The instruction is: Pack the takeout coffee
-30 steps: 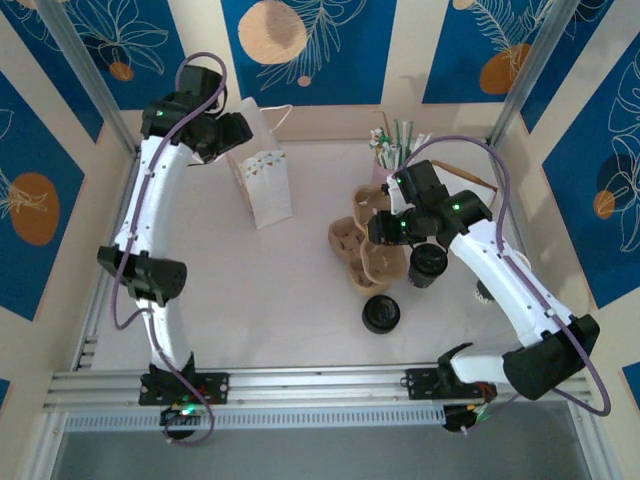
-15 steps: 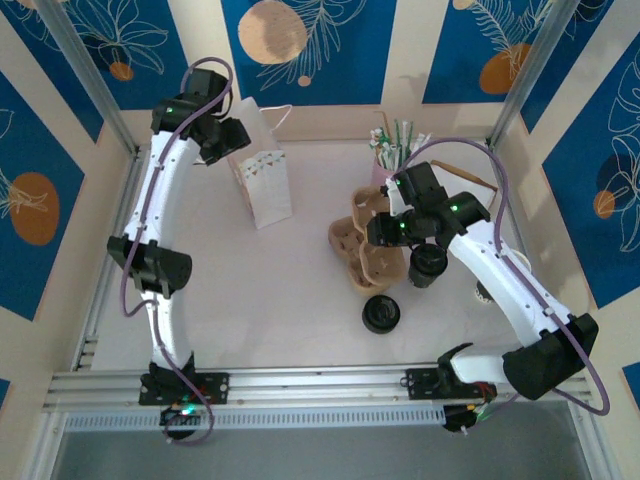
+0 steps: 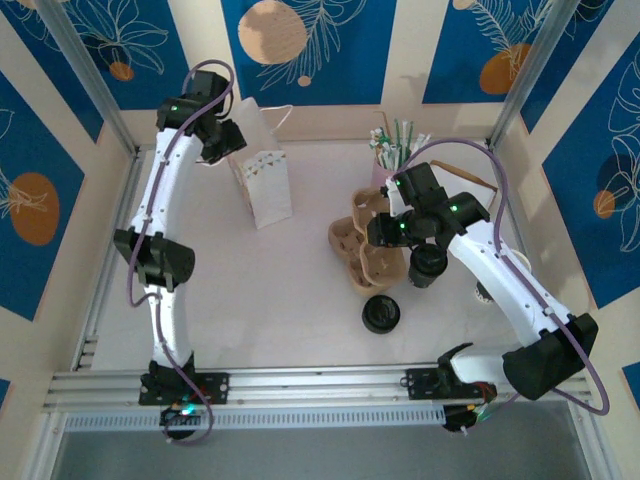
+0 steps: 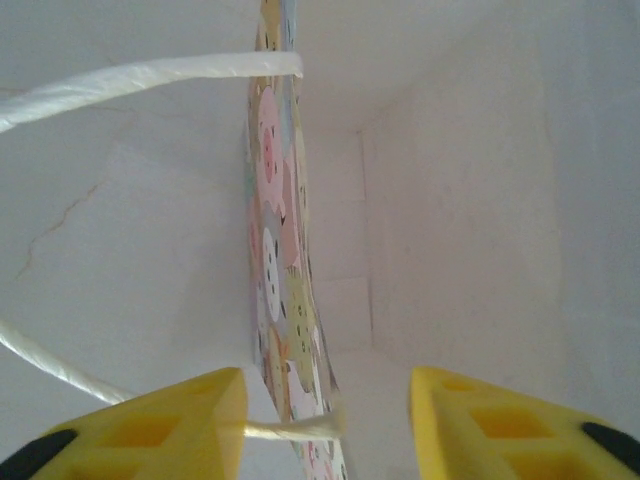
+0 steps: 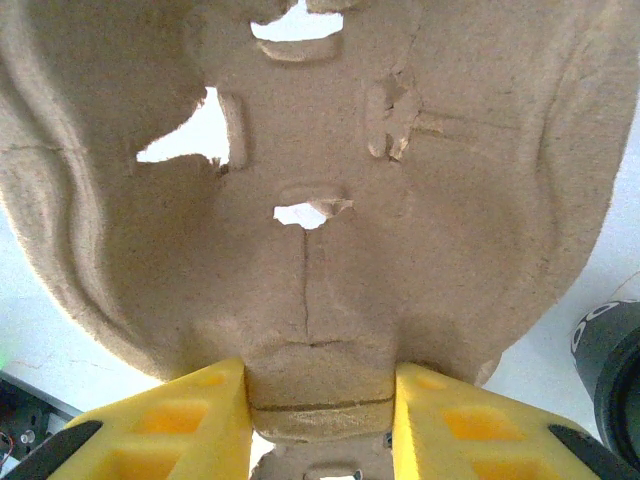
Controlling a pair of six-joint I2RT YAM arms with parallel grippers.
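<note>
Pulp tray (image 5: 450,220) — between right fingers (image 5: 180,420) — beside lid (image 3: 381,314).

Bag (image 3: 268,188), pulp tray (image 3: 347,240), lid (image 3: 381,314), straws (image 3: 398,136)

left arm (image 3: 160,190) extended | left fingers (image 4: 170,425) apart | right fingers (image 5: 160,420) clamped

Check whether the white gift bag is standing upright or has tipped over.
Upright: the bag stands on its base on the table, handle loops up.
</note>
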